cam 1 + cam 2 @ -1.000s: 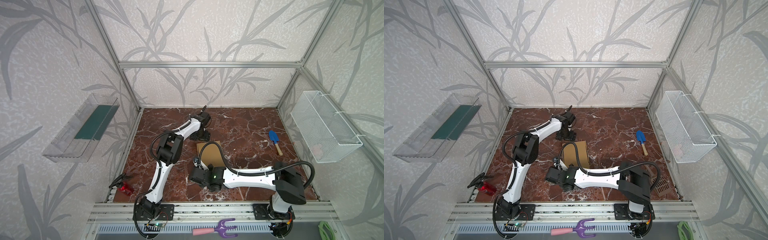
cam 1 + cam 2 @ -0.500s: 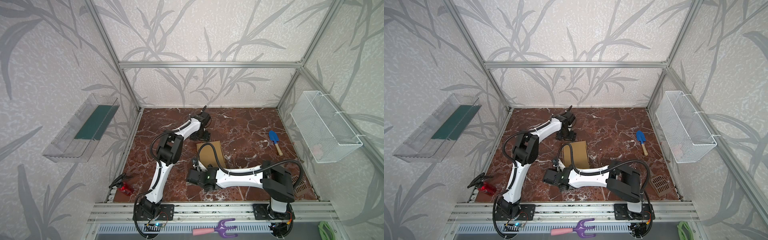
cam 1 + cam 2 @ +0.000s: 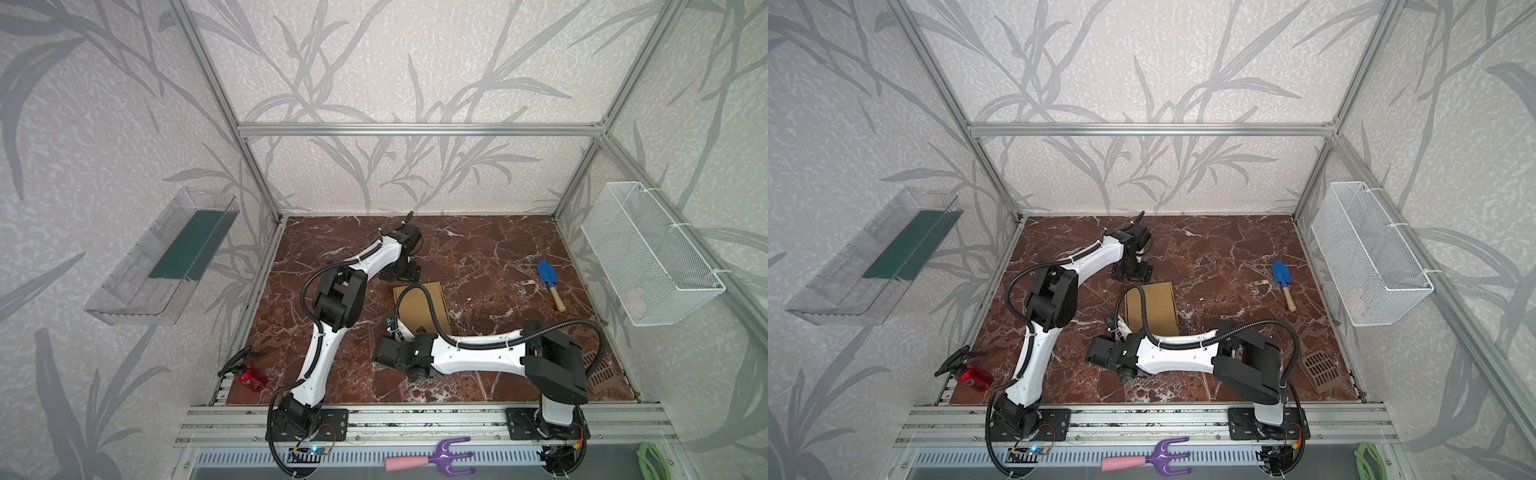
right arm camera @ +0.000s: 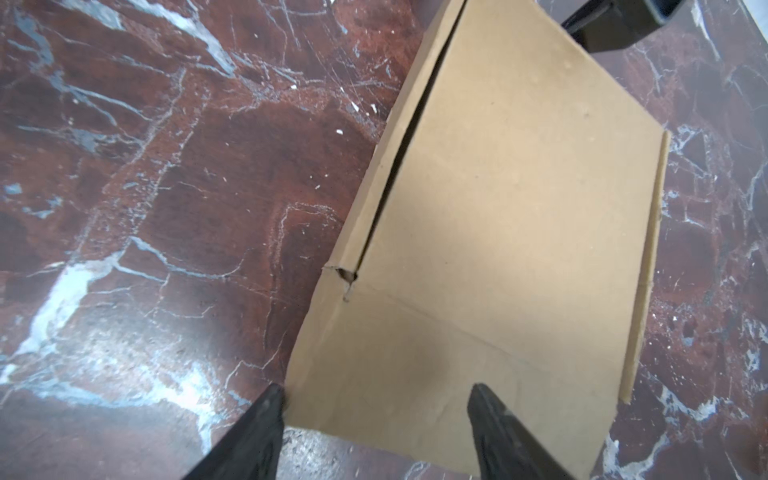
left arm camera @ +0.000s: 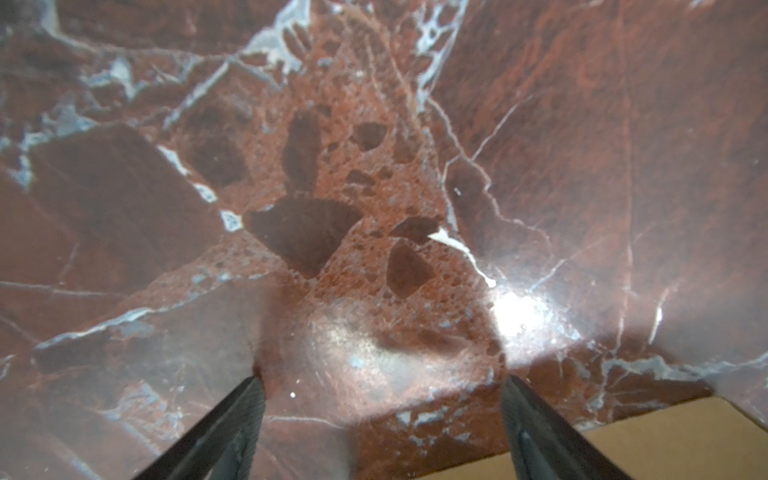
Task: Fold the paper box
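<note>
Paper box [image 3: 422,305] flat at table [image 3: 478,257] centre
Right gripper [image 4: 376,411] gapes over its near edge (gripping nothing); left gripper [image 5: 382,386] spread beyond the far edge.

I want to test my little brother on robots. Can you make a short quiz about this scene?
1. True or false: the left gripper is shut on the paper box.
2. Pick one: the trowel has a blade that is A red, B blue, C green.
3. Fill in: the right gripper, at the box's near edge, has its jaws ___.

Key: 1 false (it is open over bare marble); 2 B; 3 open.
</note>
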